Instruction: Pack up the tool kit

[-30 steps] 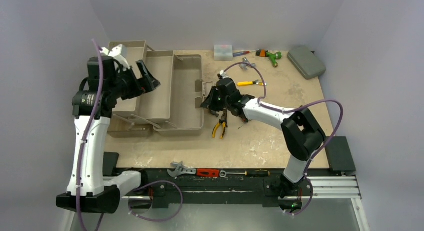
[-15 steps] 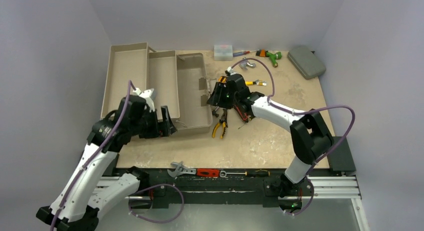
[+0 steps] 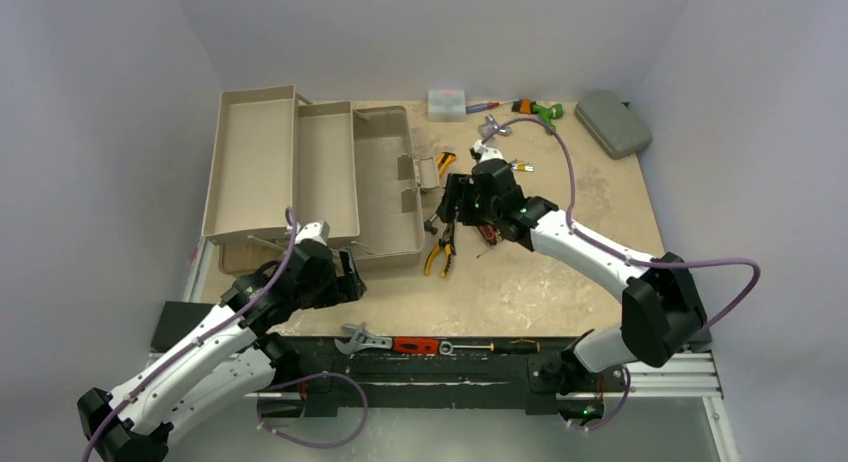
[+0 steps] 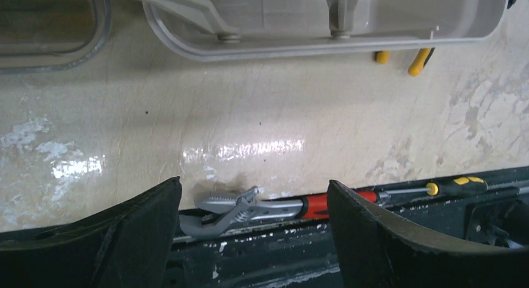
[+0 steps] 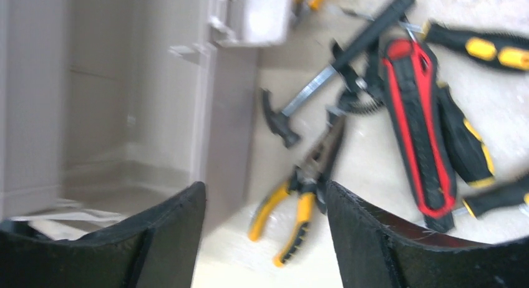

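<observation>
The toolbox (image 3: 310, 172) lay open w/ trays folded out. R gripper (image 5: 264, 188), jaws apart and unloaded, hung just right of toolbox over yellow-handled pliers (image 5: 293, 216). L gripper (image 4: 253, 182), jaws wide and unloaded, sat near toolbox's near wall.

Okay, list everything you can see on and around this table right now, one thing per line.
Toolbox: one, tan, open, far left of the table.
Pliers: one, yellow handles, right of the toolbox.
Hammer: one, black head, by the pliers.
Red tool: one, red-black, beside the hammer; kind unclear.
Black-yellow handles: at least three, around the red tool.
Wrench: one, silver and red, near edge.
Screwdriver: one, black-yellow, near edge.
Clear box: one, far edge.
Green tool: one, far edge.
Grey case: one, far right corner.
Left end effector: open, over bare table between the toolbox and the wrench.
Right end effector: open, over the pliers.
</observation>
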`<state>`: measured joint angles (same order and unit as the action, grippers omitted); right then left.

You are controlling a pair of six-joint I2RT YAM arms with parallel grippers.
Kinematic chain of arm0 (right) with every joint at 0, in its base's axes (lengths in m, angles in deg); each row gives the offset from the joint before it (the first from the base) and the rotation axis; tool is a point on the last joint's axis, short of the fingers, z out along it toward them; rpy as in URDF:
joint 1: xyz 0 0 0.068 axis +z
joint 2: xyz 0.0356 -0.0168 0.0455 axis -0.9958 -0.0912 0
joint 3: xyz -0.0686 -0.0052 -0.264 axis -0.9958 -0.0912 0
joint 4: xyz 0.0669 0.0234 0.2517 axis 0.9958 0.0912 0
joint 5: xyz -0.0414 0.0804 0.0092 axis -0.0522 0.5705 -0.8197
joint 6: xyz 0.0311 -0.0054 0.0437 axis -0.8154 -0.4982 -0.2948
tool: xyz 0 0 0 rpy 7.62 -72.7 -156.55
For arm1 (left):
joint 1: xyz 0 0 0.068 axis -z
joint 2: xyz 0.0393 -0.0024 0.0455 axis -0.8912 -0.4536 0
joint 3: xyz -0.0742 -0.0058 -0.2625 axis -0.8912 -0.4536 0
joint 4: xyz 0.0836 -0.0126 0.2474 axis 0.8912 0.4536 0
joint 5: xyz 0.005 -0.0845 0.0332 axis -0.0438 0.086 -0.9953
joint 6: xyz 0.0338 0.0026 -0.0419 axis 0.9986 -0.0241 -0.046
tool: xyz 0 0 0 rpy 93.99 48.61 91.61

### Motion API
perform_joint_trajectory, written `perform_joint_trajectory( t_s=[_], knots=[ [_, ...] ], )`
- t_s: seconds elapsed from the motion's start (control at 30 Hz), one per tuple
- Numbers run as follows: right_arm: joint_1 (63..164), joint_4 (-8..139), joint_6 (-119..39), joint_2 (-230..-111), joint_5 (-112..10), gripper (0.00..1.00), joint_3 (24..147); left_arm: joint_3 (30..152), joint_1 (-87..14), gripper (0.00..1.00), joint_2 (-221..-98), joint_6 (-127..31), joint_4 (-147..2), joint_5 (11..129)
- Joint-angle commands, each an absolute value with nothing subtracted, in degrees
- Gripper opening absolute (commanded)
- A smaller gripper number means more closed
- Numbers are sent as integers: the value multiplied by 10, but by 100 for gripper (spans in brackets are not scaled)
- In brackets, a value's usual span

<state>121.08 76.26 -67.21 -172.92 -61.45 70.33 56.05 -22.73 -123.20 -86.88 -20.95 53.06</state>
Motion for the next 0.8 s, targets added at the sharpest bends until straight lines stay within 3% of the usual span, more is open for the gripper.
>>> perform_joint_trajectory(
  t_s=[0.0,0.43,0.57,0.67,0.77],
  knots=[
    [1210,795,-646,-1731,-668,71,650,541,-224,83,-1231,-866,-317,474],
    [1277,713,-732,-1814,-699,56,571,493,-253,84,-1257,-839,-364,412],
    [1277,705,-736,-1842,-699,51,577,471,-309,84,-1255,-810,-407,466],
    [1277,711,-737,-1853,-699,44,582,460,-355,83,-1258,-785,-445,508],
    [1276,718,-739,-1847,-693,29,583,469,-363,83,-1278,-759,-461,511]
  ],
)
